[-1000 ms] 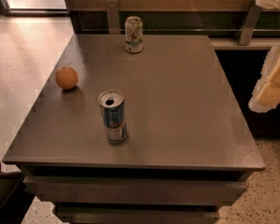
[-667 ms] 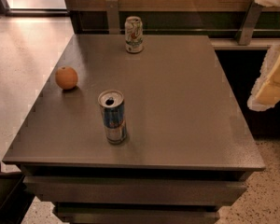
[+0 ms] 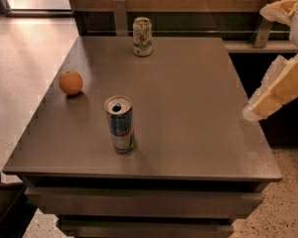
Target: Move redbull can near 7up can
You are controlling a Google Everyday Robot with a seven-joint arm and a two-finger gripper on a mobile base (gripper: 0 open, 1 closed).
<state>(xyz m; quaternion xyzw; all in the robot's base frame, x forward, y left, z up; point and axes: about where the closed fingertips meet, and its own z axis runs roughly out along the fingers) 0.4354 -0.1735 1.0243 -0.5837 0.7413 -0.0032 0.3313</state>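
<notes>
The redbull can (image 3: 120,124), slim and blue-and-silver with an opened top, stands upright near the front middle of the grey table (image 3: 188,103). The 7up can (image 3: 142,36), white with green and red markings, stands upright at the table's far edge, well apart from the redbull can. My gripper (image 3: 256,63) is at the right edge of the view, beyond the table's right side, far from both cans. Its two cream fingers (image 3: 280,88) are spread apart and hold nothing.
An orange (image 3: 70,82) lies near the table's left edge. A wooden wall with a dark rail (image 3: 188,21) runs behind the table. Light floor lies to the left, speckled floor at the lower right.
</notes>
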